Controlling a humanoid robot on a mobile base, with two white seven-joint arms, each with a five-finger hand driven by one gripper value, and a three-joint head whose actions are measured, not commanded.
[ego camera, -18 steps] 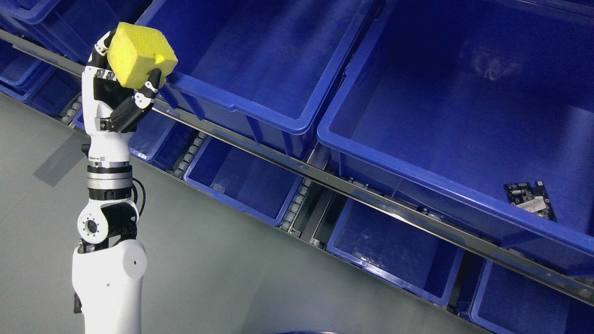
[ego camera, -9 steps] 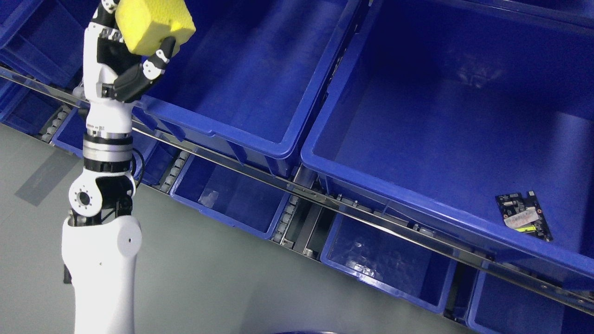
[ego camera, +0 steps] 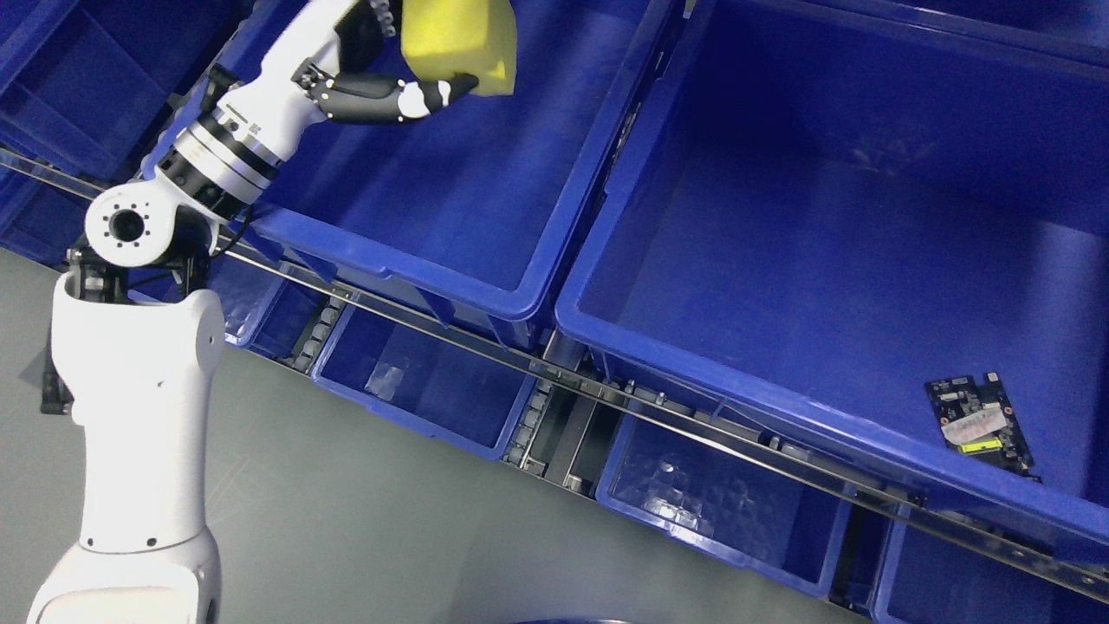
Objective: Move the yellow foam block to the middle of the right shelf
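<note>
My left hand [ego camera: 407, 61] is shut on the yellow foam block [ego camera: 459, 39] at the top of the head view. It holds the block in the air over the inside of a big blue bin [ego camera: 390, 277] on the middle shelf level. The thumb [ego camera: 407, 91] reaches under the block, and the top of the block is cut off by the picture's edge. The white forearm [ego camera: 139, 390] rises from the lower left. To the right stands a second, larger blue bin [ego camera: 693, 381].
A black circuit board [ego camera: 979, 420] lies in the right bin's lower right corner. A metal shelf rail [ego camera: 606, 390] runs diagonally below the bins. Smaller blue bins [ego camera: 416, 425] sit on the level below. Grey floor [ego camera: 364, 537] fills the lower left.
My left arm has swung up and to the right, carrying the yellow block from the bin's left rim to over its inside. The camera has also shifted slightly.
</note>
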